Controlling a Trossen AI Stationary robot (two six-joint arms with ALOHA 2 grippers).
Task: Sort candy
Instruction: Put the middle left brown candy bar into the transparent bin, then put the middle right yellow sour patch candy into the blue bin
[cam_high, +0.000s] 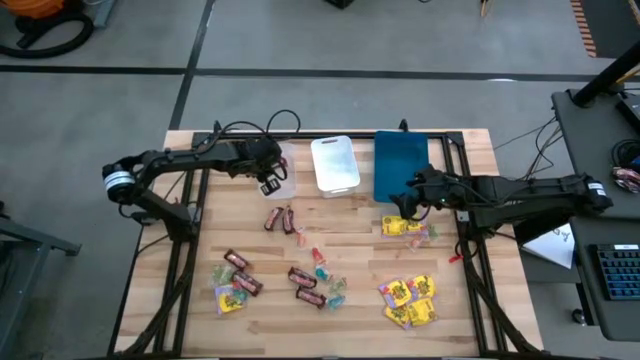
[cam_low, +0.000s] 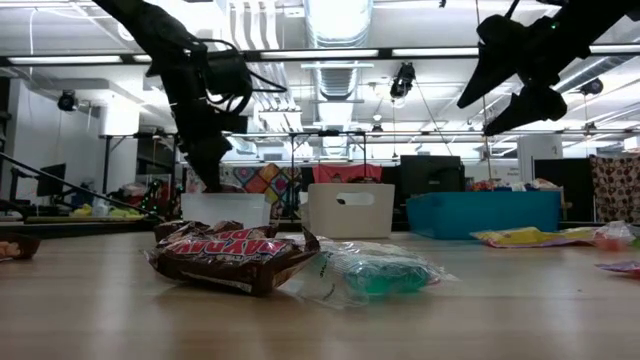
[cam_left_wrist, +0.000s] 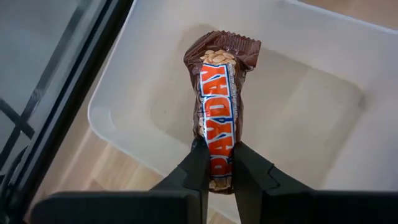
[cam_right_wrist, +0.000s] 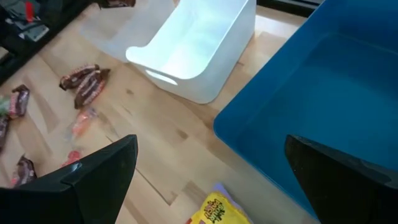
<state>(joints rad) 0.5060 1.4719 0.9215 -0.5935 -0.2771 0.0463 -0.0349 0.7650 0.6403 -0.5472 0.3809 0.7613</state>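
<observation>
My left gripper (cam_high: 270, 183) is over the clear tray (cam_high: 287, 188) at the far left and is shut on a dark brown mini bar (cam_left_wrist: 219, 93). My right gripper (cam_right_wrist: 211, 180) is open and empty. It hovers above the table at the near edge of the blue tray (cam_right_wrist: 323, 93), over a yellow packet (cam_right_wrist: 214, 211). More mini bars (cam_high: 280, 218), yellow packets (cam_high: 408, 300) and small teal and red pieces (cam_high: 325, 270) lie loose on the table. One bar (cam_low: 235, 255) lies close to the low camera. My left gripper pinches the mini bar's two long sides near its near end (cam_left_wrist: 221, 163) between its two fingers (cam_left_wrist: 198, 168). The fingers lie along the bar, which reaches past them down into the clear tray (cam_left_wrist: 311, 118). I cannot tell whether its far end (cam_left_wrist: 227, 43) touches the tray's floor.
A white tray (cam_high: 335, 165) stands between the clear tray and the blue tray (cam_high: 400, 165) along the far edge. Black frame rails (cam_high: 190, 230) run down both sides of the table. Candy is scattered over the near half of the table.
</observation>
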